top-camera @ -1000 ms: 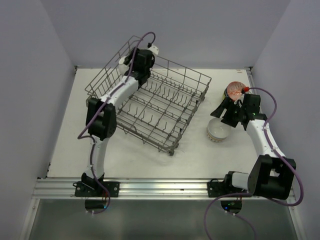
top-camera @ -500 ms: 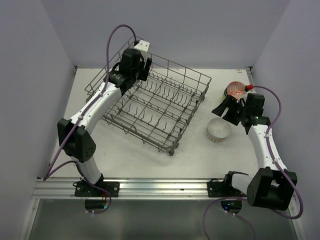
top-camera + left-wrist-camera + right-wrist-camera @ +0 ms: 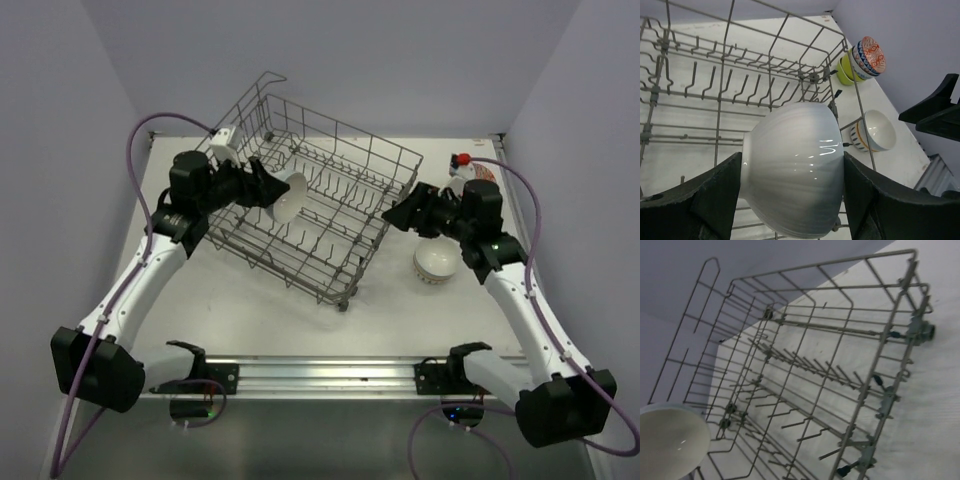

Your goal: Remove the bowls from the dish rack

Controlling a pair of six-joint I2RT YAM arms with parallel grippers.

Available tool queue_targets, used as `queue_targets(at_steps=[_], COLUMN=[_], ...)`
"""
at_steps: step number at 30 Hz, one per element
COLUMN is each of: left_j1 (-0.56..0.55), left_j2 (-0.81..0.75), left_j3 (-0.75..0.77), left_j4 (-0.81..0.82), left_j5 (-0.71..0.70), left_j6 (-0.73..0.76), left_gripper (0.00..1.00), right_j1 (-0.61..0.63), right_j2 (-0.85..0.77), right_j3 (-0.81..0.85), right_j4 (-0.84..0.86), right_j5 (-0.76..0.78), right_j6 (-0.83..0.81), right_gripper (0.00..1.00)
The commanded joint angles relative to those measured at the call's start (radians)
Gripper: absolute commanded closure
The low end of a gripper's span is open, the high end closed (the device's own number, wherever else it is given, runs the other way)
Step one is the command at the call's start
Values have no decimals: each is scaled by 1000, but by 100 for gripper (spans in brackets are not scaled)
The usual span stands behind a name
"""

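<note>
While your left jaws clamp a white bowl [image 3: 792, 165] over the rack [image 3: 330, 215], seemingly its last, other bowls [image 3: 437, 262] sit unloaded at three o'clock; right jaws apart, empty.

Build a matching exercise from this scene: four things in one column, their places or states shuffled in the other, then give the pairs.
Column one
1. ribbed white glossy bowl
2. white round bowl with striped foot
3. stack of patterned and lime bowls
4. right pincer

Column two
A. alone on the white table, right of the grey wire dish rack
B. open, empty
C. clamped in the left pincer
D. near the table's far right corner

Pairs: 1-C, 2-A, 3-D, 4-B
</note>
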Motion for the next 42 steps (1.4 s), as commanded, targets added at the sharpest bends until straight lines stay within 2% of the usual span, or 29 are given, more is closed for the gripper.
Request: queue_targets(at_steps=[1,5,10,18,23,27,30,34,35,38,42], left_j1=[71,70,73,74,74,73,73,73,73,73,73], left_j2=[-45,-105,-82,-92,-86,-98,-127,-131,-129,-134,-118], left_j3=[-71,-163,-221,-226,-273,-324,-387,-439,-444,-450,-433], left_j4=[215,278,390,387,491,565,649,770,778,780,772], left_j5=[275,261,337,367,425,436,422,423,426,420,423], left_j6=[-124,-154,-248,-309,-420,-481,-546,-645,-648,-648,-639], left_gripper=[100,100,100,100,100,100,100,100,100,100,100], right_j1=[113,303,434,500,521,527,527,534,534,538,540], right_j2=[25,101,247,342,384,393,405,417,424,433,421], right_j3=[53,121,233,293,281,240,215,172,169,163,162], right_j4=[109,133,101,93,137,232,309,406,412,424,409], right_j5=[45,113,206,242,278,341,366,357,352,331,334], right_j6=[91,89,66,57,97,184,238,295,298,304,289], right_gripper=[27,28,28,29,30,34,41,55,57,69,89])
